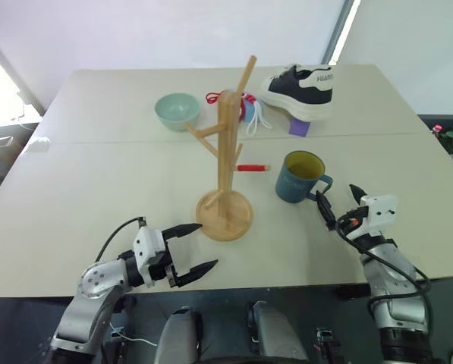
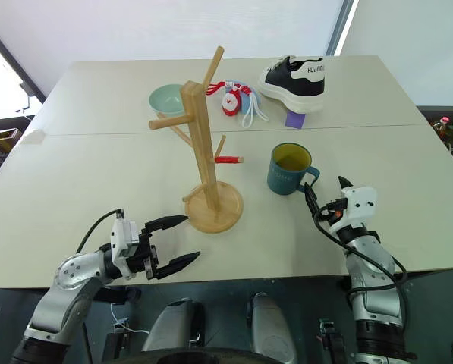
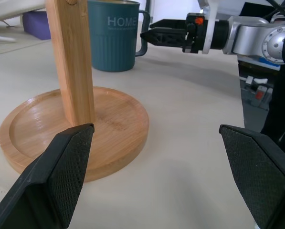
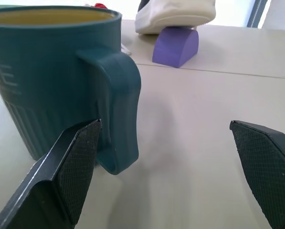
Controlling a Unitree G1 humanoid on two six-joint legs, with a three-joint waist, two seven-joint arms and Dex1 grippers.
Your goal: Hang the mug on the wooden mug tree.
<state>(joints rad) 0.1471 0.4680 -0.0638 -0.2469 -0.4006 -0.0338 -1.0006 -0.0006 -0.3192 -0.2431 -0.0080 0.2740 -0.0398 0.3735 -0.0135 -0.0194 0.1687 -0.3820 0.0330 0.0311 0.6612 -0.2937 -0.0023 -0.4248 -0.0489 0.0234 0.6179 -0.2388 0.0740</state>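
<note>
Mug (image 1: 301, 177) upright on table (image 1: 97, 189), handle toward right end effector (image 1: 338, 202), jaws spread wide, just beside it, holding nothing.

- We see a mint-green bowl (image 1: 177, 111) at the far side of the counter (image 1: 97, 189).
- A black-and-white sneaker (image 1: 300, 89) rests on a purple block (image 1: 300, 127).
- A small red peg sticks out from the wooden mug tree.

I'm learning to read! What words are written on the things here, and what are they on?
"HOME" is on the side of the blue mug, in pale letters.
The white and black shoe has dark lettering on its heel, too small to read for sure.
The small red and white thing by the shoe has a mark on it, too small to read.
I can read no other words.
</note>
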